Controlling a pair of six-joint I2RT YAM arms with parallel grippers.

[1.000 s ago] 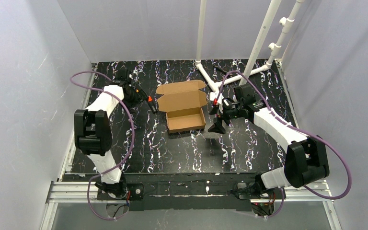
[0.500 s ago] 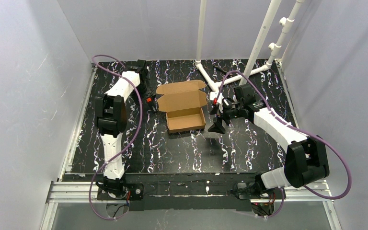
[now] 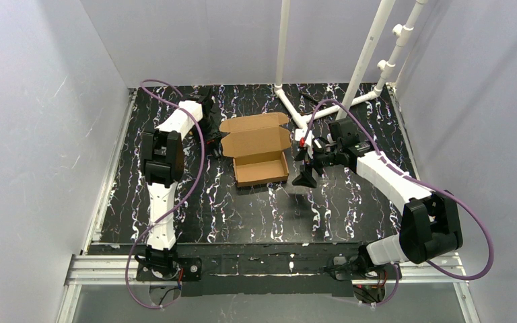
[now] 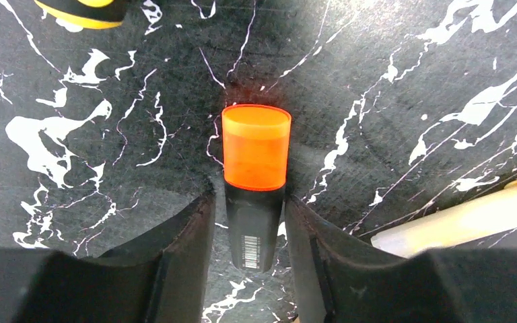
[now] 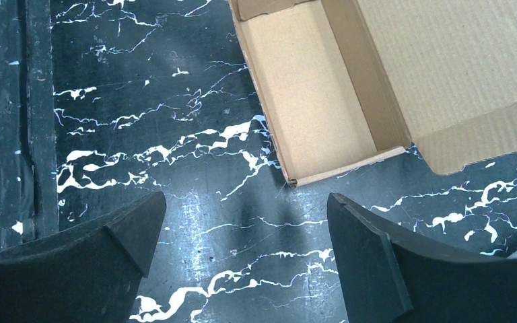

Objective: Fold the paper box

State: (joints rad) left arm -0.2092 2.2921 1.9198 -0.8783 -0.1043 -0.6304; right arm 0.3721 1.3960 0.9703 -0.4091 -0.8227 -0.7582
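Top ext: paper box (image 3: pixel 256 153) sits mid-table (image 3: pixel 256 208), tray open w/ lid flap laid back toward far side; left gripper (image 3: pixel 211 137) is down just beside its left edge, right gripper (image 3: pixel 304 176) near its right side, apart from it. L wrist: fingers (image 4: pixel 182 249) straddle black body of an orange-capped marker (image 4: pixel 254 168) lying on the table, jaws partly closed, close on both sides; can't tell if clamped; barcode label on body, digits too small to read. R wrist: jaws wide apart, nothing btwn them, over bare table near box's corner; no print on the cardboard.
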